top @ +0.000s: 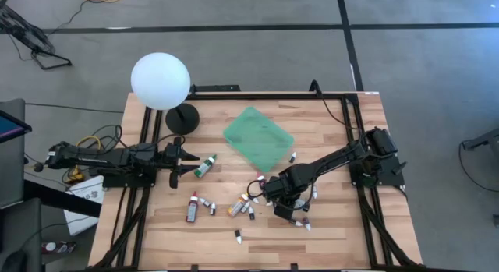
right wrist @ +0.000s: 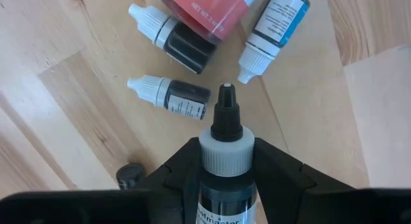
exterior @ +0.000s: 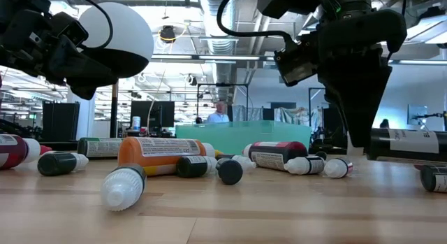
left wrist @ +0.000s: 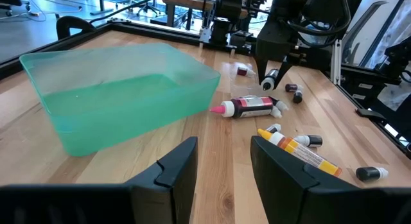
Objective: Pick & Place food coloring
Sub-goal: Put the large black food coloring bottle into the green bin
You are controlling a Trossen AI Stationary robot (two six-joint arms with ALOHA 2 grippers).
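My right gripper [top: 282, 199] hangs fingers-down over the scattered food coloring near the table's middle. It is shut on a dark bottle with a white collar and a black tip [right wrist: 225, 153]. More small bottles lie on their sides below it [right wrist: 170, 94], among them a pink-capped one [left wrist: 247, 107] and an orange tube [left wrist: 302, 150]. The green tray [top: 261, 139] stands just beyond, toward the far edge. My left gripper [left wrist: 223, 172] waits open and level at the table's left, with nothing between its fingers. My right gripper pinches the dark bottle between its two fingers, on the bottle's sides just behind the white collar [right wrist: 226, 161]. The fingers come from above, pointing down, and lie across the bottle. The bottle [exterior: 408, 141] lies level in the hold, lifted clear of the table.
A white globe lamp [top: 160, 81] on a black base stands at the far left. A green-capped bottle [top: 206, 166] lies in front of my left gripper. Loose bottles spread along the near middle [top: 192, 208], [top: 238, 237]. Black frame rails run along the table's left and right sides.
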